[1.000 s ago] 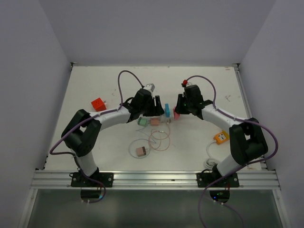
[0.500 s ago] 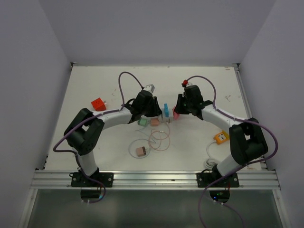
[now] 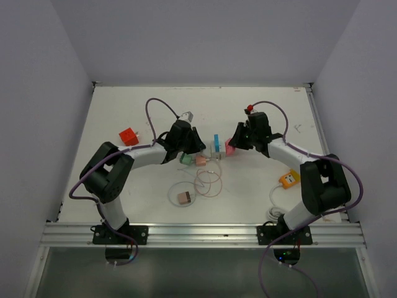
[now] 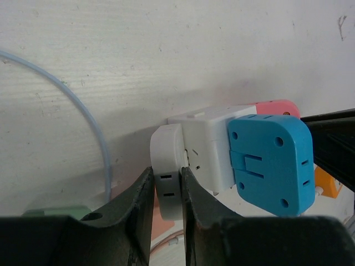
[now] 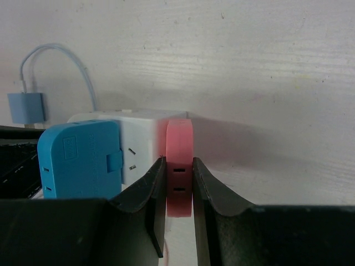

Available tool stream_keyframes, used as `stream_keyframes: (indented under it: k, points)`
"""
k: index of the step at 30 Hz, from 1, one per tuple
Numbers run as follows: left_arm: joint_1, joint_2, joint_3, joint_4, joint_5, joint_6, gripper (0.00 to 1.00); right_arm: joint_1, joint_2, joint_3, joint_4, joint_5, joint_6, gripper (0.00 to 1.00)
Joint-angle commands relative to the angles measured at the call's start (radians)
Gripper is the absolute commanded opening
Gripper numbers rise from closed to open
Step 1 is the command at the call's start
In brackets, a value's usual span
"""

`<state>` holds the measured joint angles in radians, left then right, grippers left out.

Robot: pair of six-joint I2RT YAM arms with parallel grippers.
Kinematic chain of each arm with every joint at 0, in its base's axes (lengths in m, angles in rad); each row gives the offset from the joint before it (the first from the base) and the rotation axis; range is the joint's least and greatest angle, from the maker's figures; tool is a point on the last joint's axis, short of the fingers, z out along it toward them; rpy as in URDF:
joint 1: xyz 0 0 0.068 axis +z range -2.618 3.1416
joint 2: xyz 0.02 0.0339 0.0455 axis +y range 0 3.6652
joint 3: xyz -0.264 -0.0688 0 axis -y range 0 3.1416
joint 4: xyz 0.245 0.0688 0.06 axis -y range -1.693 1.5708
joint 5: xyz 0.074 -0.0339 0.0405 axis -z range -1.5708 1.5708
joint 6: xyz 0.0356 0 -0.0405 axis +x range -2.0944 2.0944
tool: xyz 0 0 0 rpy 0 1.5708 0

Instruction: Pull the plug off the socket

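Gripping from both sides, the two arms meet at the middle of the pale wooden tabletop (image 3: 124,180), where a white cube-shaped socket block (image 4: 208,145) is caught between them. The left pincer (image 4: 167,185) is drawn narrow onto a white rounded plug (image 4: 165,145) on one face of the block. The right pincer (image 5: 179,183) is just as narrow, holding a pink flat plug (image 5: 179,141) on the opposite face. A blue square plug (image 4: 270,163) on a third face is untouched. I cannot tell whether the block rests on the tabletop or hangs just clear of it.

The grasp looks made and the pull not yet begun, as both held plugs sit flush against the block. Next, I reckon one arm must hold firm while the other draws straight outward along the pins, without twisting, or the whole cluster will simply drag along.
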<state>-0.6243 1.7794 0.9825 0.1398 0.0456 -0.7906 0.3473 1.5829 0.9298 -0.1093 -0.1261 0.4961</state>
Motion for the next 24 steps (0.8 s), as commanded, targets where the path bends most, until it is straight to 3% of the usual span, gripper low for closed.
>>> stream_keyframes:
  k: [1, 6, 13, 20, 24]
  points:
    - [0.023, -0.005, -0.039, 0.029, 0.011, 0.014, 0.12, -0.065, 0.032, -0.074, -0.006, -0.050, 0.030, 0.05]
    - [0.032, -0.011, -0.062, 0.072, 0.048, 0.011, 0.10, -0.143, 0.061, -0.129, 0.068, -0.125, 0.091, 0.21]
    - [0.047, -0.029, -0.094, 0.122, 0.085, 0.010, 0.09, -0.157, 0.098, -0.117, 0.023, -0.073, 0.093, 0.57]
    - [0.049, -0.037, -0.104, 0.159, 0.123, 0.013, 0.09, -0.146, 0.010, -0.109, 0.013, -0.044, 0.053, 0.75]
    - [0.049, -0.046, -0.107, 0.173, 0.132, 0.010, 0.09, -0.052, -0.095, -0.048, -0.058, 0.040, 0.004, 0.83]
